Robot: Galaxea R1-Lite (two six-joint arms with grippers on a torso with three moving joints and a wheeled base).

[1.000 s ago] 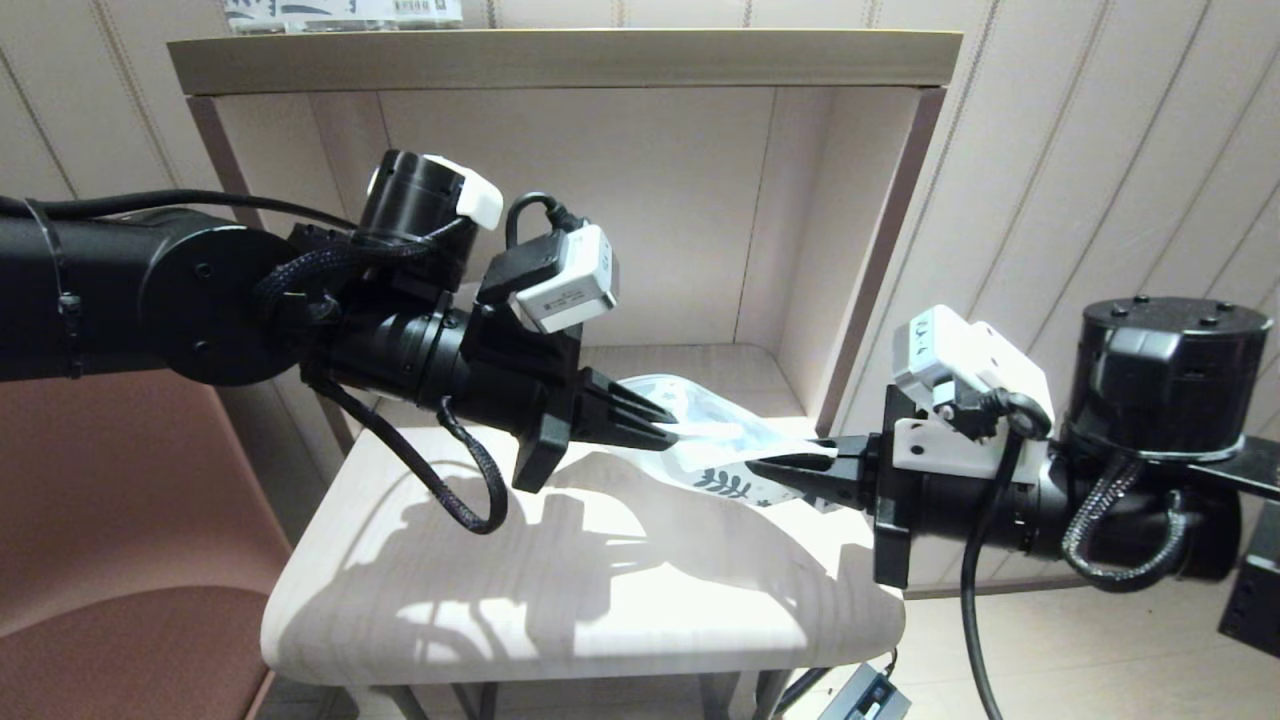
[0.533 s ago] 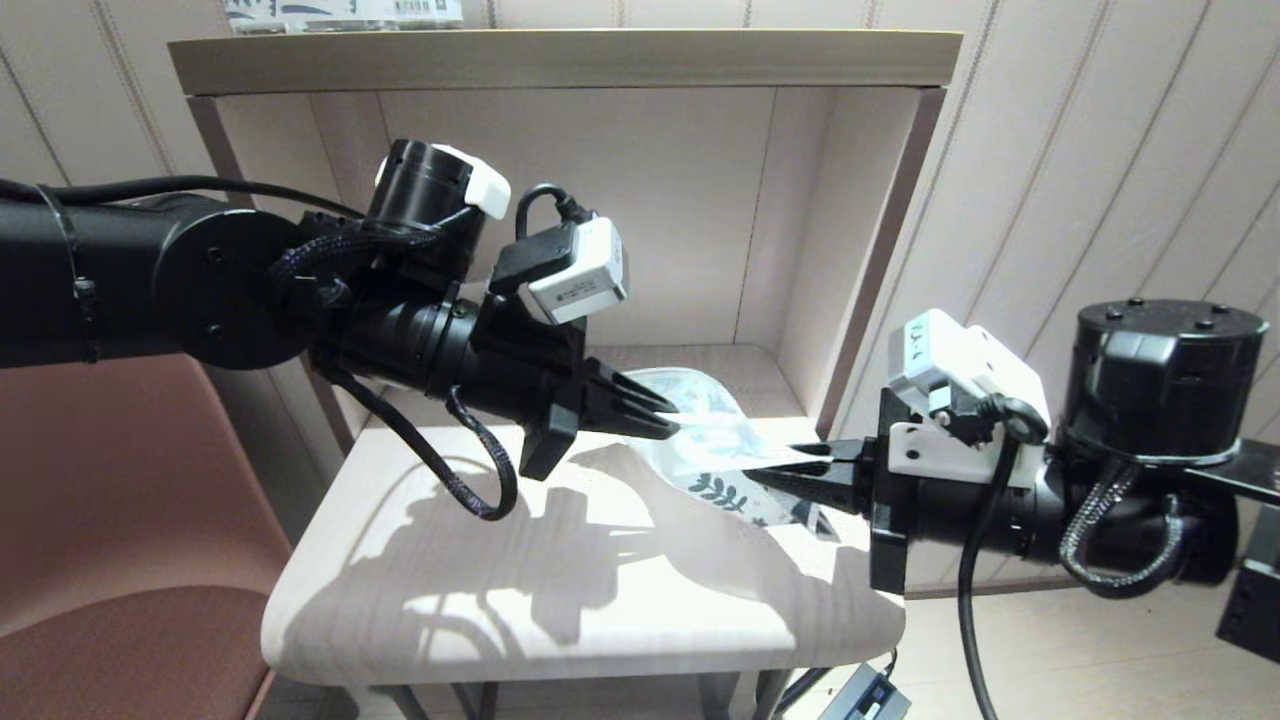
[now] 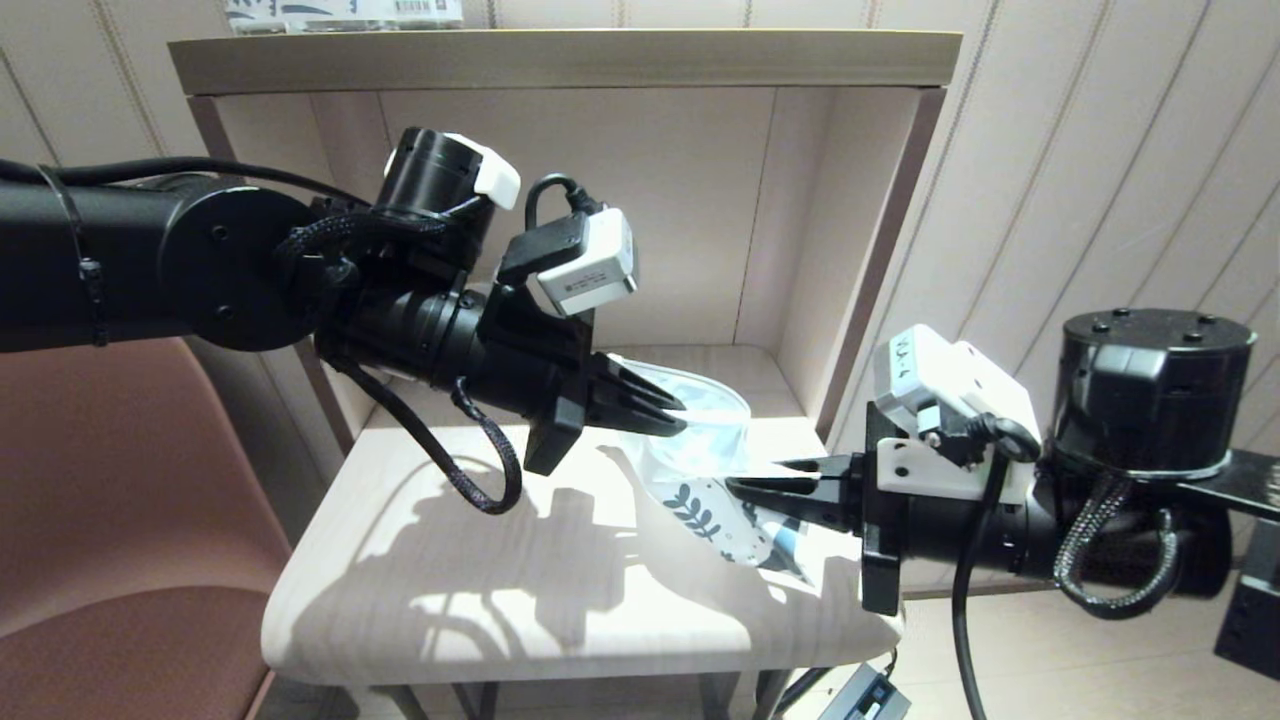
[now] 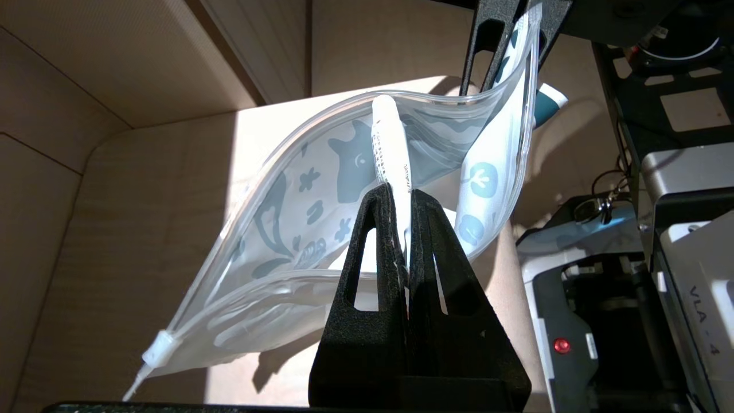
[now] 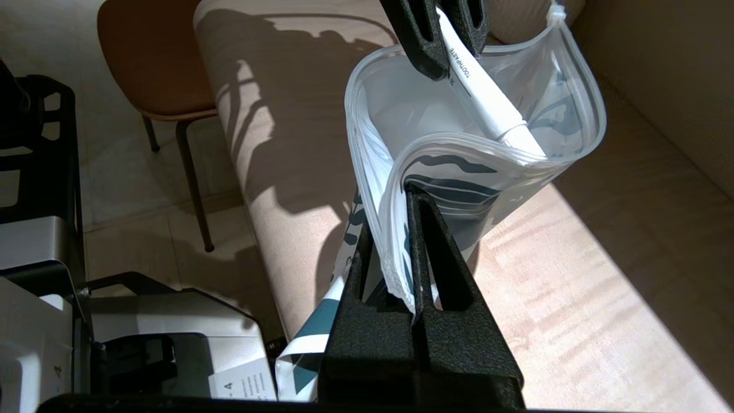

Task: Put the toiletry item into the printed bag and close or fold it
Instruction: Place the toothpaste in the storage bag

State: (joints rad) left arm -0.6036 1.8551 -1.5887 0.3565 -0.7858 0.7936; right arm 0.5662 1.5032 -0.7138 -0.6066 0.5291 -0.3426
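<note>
The printed bag (image 3: 715, 470), a white zip pouch with blue-teal leaf print, hangs above the pale wooden table (image 3: 480, 590) with its mouth gaping open. My right gripper (image 3: 735, 487) is shut on the near rim of the bag (image 5: 459, 172). My left gripper (image 3: 680, 418) is shut on the toiletry item (image 4: 390, 149), a thin white toothpaste tube. The toiletry item (image 5: 487, 106) pokes through the open mouth into the bag (image 4: 298, 195). The bag's slider (image 4: 157, 348) sits at one end of the zip.
A boxy wooden shelf (image 3: 560, 60) stands at the back of the table, with a printed package (image 3: 340, 12) on top. A brown chair (image 3: 110, 540) is at the left. The table's front edge lies close below both arms.
Both grippers have moved closer together. The bag's mouth has bulged open wider and its printed end now hangs lower, with the tube's tip further in.
</note>
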